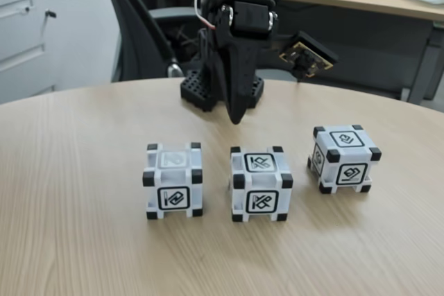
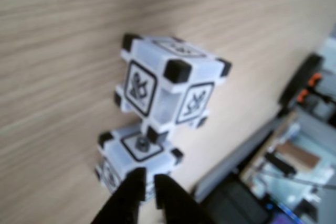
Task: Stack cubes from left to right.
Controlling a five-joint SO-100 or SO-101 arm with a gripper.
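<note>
We see three cubes standing in a row on the round wooden table, none stacked: the left cube, the middle cube and the right cube, each well apart from its neighbour. Our gripper hangs behind the row, above the table and touching nothing. In the wrist view its black fingers stand narrow, with only a slim gap between the tips, and they hold nothing.

We judge the stacking not yet begun. The chief risk is that narrow gap: if we descend like this, the tips will land on a cube's top and shove it instead of straddling it. The wrist view is blurred, so we may misjudge which cube lies under the tips. The cubes look smooth and hard, so an off-centre pinch could let one twist or slip. Set down crooked, a carried cube could slide off the one below.
</note>
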